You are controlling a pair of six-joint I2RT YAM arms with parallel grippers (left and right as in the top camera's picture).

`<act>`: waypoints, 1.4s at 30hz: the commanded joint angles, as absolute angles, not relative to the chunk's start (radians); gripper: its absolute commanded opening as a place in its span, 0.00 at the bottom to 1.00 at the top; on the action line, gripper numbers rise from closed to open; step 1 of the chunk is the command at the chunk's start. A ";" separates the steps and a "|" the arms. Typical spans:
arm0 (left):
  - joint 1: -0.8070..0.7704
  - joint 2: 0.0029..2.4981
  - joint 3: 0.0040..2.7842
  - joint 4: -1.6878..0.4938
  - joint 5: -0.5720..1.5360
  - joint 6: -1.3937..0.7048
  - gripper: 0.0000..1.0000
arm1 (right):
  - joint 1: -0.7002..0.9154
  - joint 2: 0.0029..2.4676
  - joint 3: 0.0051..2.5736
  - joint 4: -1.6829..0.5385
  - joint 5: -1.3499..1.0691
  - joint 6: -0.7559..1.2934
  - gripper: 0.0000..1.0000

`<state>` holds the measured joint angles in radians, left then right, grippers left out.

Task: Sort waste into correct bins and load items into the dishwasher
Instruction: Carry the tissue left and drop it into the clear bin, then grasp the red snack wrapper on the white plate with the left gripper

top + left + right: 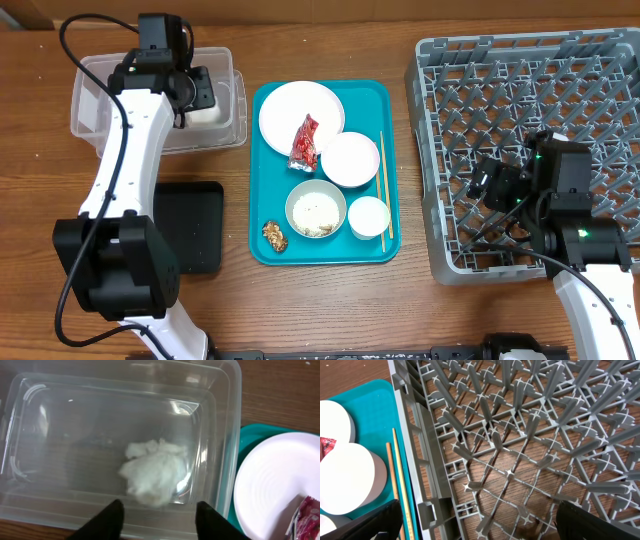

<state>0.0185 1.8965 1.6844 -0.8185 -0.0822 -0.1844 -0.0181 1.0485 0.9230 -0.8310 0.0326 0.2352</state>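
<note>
The crumpled white tissue [152, 471] lies inside the clear tub [95, 100], apart from my fingers. My left gripper [157, 520] is open and empty just above it, over the tub's right part [200, 92]. The red wrapper [304, 142] lies on a white plate [290, 108] on the teal tray. A bowl with rice [316, 211], a brown lump [275, 236], a second bowl [350, 158], a cup [369, 216] and chopsticks [384, 185] sit on that tray. My right gripper [475, 522] is open and empty over the grey rack's [600, 60] left edge [497, 187].
The shallow black tray [190, 225] lies on the table below the tub, left of the teal tray [262, 180]. The rack's upright pegs [520, 420] stand right under my right gripper. My left arm reaches across the table's left side.
</note>
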 commanded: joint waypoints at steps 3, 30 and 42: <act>0.010 1.898 1.705 -0.821 0.012 -0.186 0.58 | -0.022 1.044 0.957 -0.825 0.032 0.240 1.00; -0.379 2.091 1.704 -0.833 0.110 -0.199 0.70 | -0.022 1.044 0.957 -0.834 0.031 0.240 1.00; -0.379 2.108 1.701 -0.865 -0.010 -0.218 0.71 | -0.022 1.044 0.957 -0.834 0.032 0.240 1.00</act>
